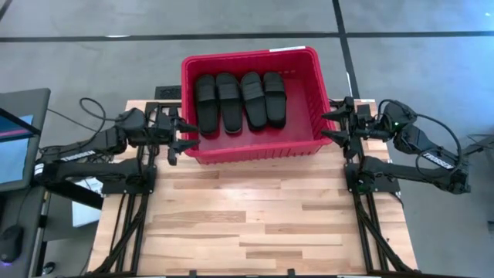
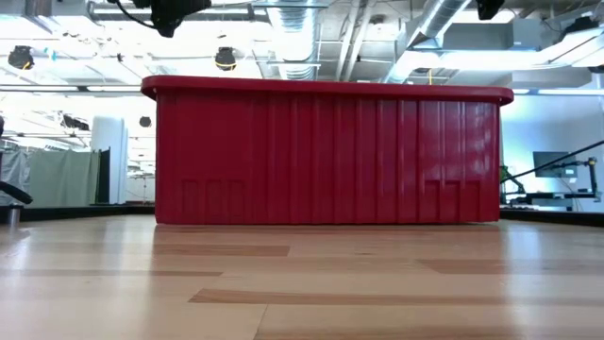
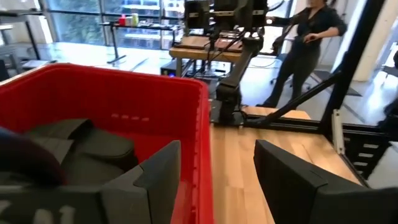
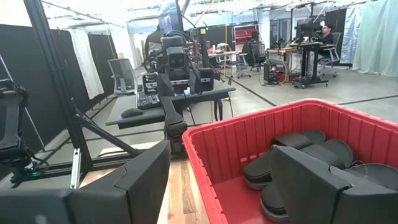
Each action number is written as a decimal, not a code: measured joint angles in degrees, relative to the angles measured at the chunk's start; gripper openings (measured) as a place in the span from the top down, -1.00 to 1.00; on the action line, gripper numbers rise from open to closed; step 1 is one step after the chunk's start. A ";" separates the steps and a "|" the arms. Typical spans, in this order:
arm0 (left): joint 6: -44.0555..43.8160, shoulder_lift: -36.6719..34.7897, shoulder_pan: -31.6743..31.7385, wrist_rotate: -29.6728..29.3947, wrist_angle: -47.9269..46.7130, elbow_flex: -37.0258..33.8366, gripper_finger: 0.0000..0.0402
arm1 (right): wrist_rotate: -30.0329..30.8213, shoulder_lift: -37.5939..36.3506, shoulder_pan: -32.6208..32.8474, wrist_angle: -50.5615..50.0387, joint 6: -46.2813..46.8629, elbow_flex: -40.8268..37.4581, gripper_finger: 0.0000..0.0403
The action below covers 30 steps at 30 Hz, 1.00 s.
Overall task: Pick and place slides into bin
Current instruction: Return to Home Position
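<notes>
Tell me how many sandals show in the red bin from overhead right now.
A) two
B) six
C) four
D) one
C: the high view shows four black sandals lying side by side, top layer, inside the bin; whether more lie beneath them cannot be seen.

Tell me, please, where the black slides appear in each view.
High view: slides in a row inside the bin.
Low view: not visible; the bin's wall hides them.
Left wrist view: slides on the bin's floor.
Right wrist view: slides on the bin's floor.
Shared landmark: the red bin.
</notes>
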 joint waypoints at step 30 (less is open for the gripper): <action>-3.83 -14.51 0.00 4.70 -7.18 -7.18 0.04 | 6.75 -12.64 -1.07 -11.21 0.53 -3.27 -0.29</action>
